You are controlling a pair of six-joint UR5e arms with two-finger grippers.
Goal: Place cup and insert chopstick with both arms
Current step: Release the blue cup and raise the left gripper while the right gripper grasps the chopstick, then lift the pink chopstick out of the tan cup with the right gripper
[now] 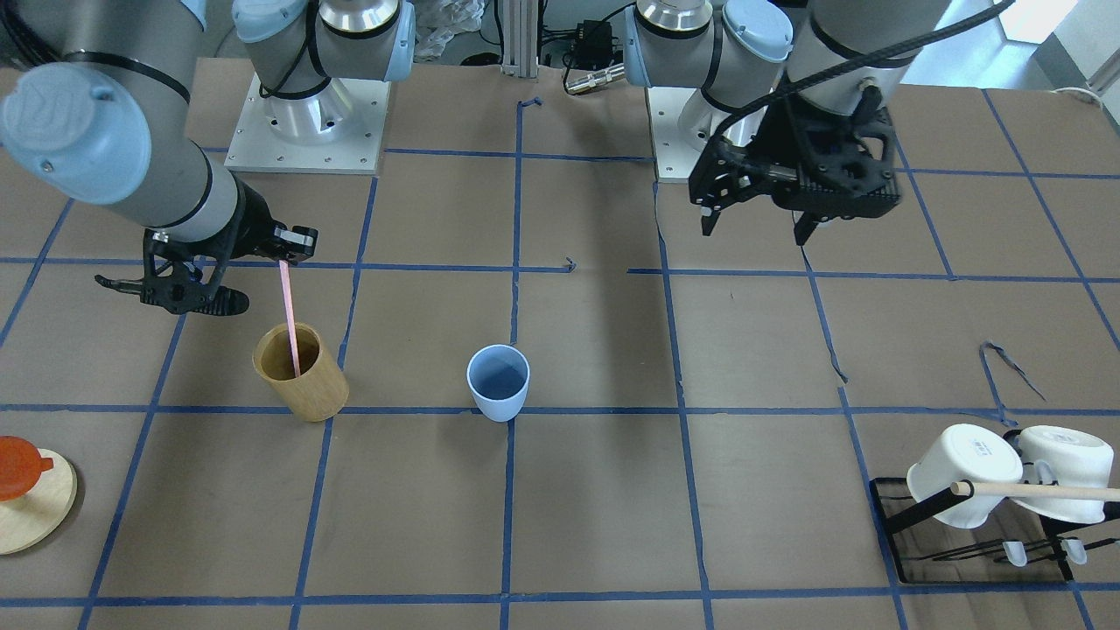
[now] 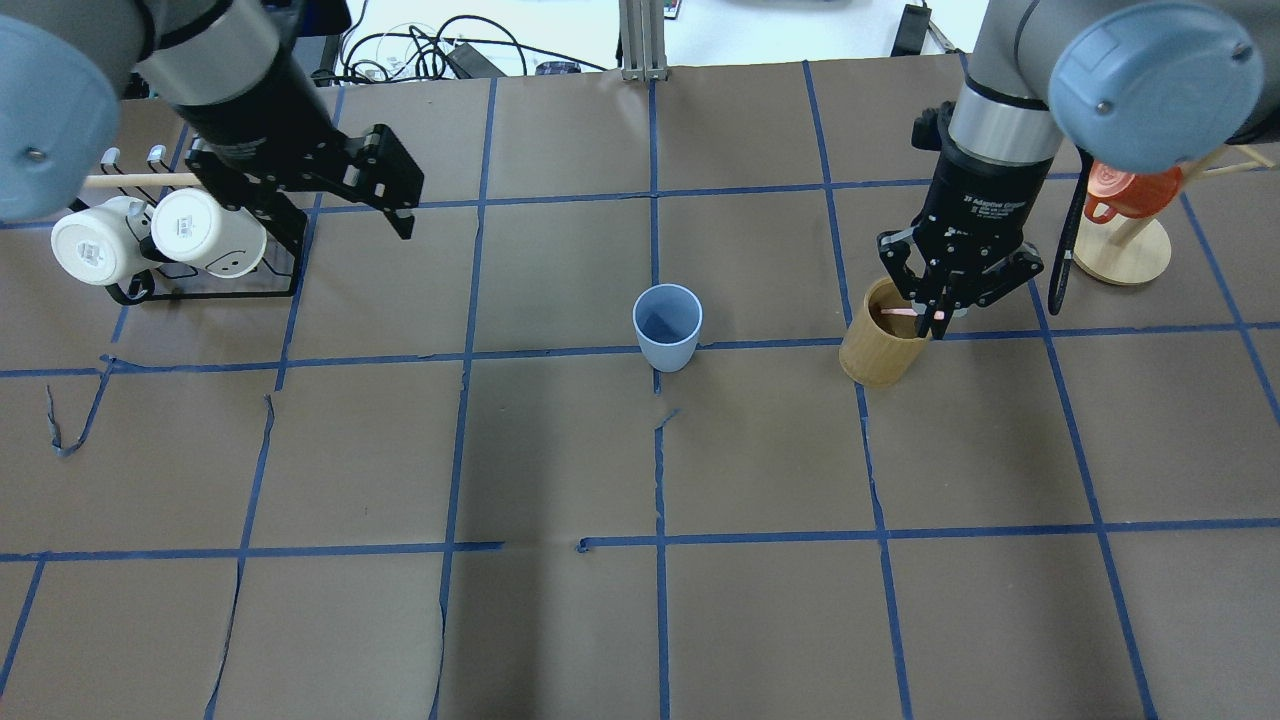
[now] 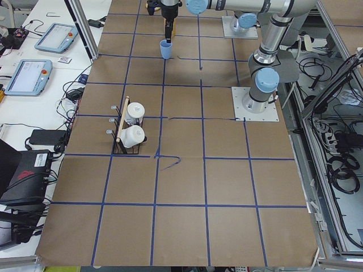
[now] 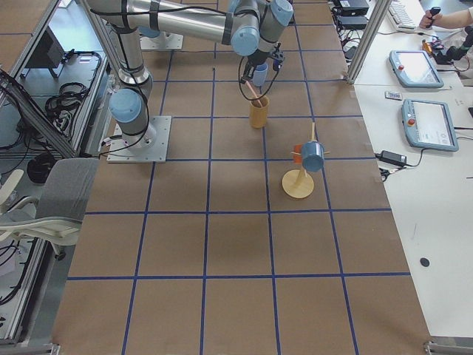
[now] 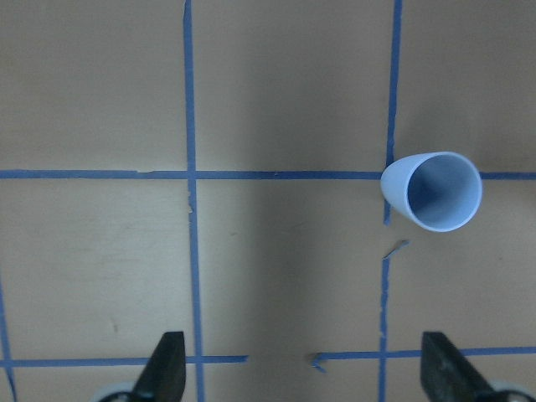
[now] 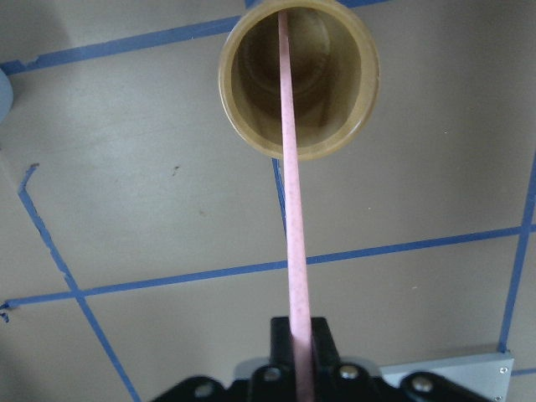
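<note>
The light-blue cup stands upright and empty near the table's middle; it also shows in the overhead view and the left wrist view. My right gripper is shut on the top of the pink chopstick. The stick hangs nearly upright, with its lower end inside the tan wooden cup. The right wrist view shows the stick running down into that cup. My left gripper is open and empty, raised well away from the blue cup toward the mug rack; its fingers stand wide apart in the left wrist view.
A black rack with two white mugs and a wooden rod stands on my left side. An orange cup on a round wooden stand is behind the tan cup on my right. Blue tape lines grid the brown table.
</note>
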